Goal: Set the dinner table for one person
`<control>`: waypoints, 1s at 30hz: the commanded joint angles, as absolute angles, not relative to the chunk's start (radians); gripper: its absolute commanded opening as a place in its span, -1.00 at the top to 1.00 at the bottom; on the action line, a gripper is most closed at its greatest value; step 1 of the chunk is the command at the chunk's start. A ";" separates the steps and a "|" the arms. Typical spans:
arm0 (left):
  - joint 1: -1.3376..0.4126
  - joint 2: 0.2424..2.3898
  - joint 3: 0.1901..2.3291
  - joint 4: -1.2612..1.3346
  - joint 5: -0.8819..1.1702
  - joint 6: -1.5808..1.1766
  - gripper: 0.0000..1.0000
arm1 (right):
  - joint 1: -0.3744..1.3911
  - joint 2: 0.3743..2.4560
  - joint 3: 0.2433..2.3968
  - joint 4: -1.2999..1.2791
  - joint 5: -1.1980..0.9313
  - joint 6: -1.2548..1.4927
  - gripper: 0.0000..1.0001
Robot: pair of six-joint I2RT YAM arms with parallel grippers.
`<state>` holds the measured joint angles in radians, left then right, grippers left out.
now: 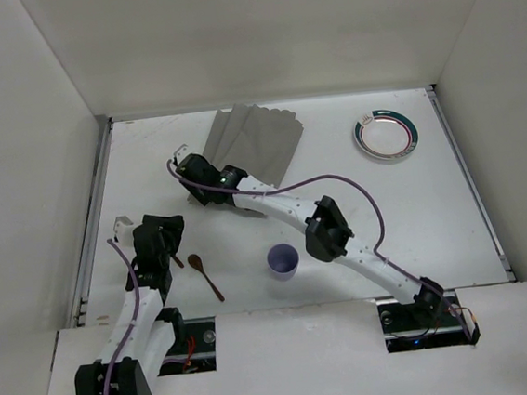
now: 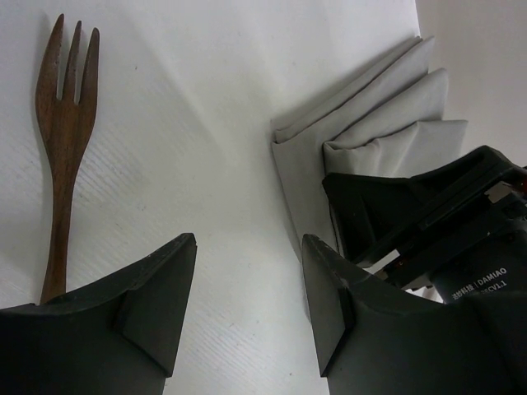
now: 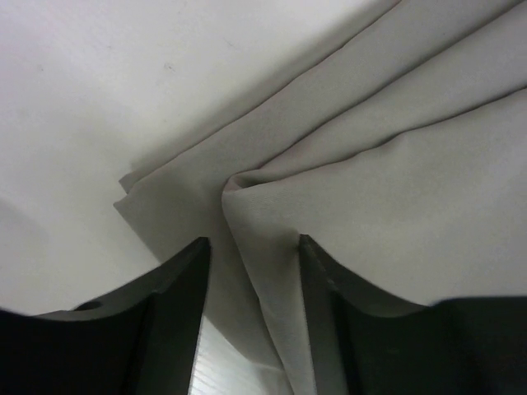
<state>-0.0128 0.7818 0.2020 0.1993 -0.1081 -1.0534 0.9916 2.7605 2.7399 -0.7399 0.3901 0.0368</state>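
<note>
The white dinner table [image 1: 386, 214] carries a rumpled grey cloth mat [image 1: 256, 140] at the back. My right gripper [image 1: 191, 172] is at the mat's near left corner. In the right wrist view it [image 3: 251, 247] is open, and a raised fold of the mat [image 3: 272, 239] lies between the jaws. My left gripper [image 1: 162, 231] is open and empty over bare table in the left wrist view [image 2: 247, 247]. A wooden fork [image 2: 66, 140] lies to its left, and the mat [image 2: 370, 123] and the right gripper's black body [image 2: 445, 222] are to its right.
A white plate with a green rim [image 1: 386, 136] sits at the back right. A purple cup [image 1: 283, 261] stands near the front centre. A wooden spoon [image 1: 205, 275] lies left of the cup. White walls enclose the table on three sides.
</note>
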 commanded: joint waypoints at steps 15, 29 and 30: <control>-0.001 0.808 0.187 0.271 -0.052 -1.075 -0.04 | 0.995 2.823 2.895 -0.833 0.423 -0.038 0.42; -0.021 0.922 0.225 0.342 -0.049 -1.071 -0.15 | 0.986 2.824 3.161 -0.936 0.382 0.095 1.00; -0.027 0.954 0.239 0.359 -0.049 -1.068 -0.17 | 0.979 2.816 3.160 -0.945 0.370 0.107 1.00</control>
<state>-0.0135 0.9073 0.1932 0.3031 -0.0811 -1.0618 0.9848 2.8380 3.0486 -0.9146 0.4080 0.0509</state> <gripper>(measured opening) 0.579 0.046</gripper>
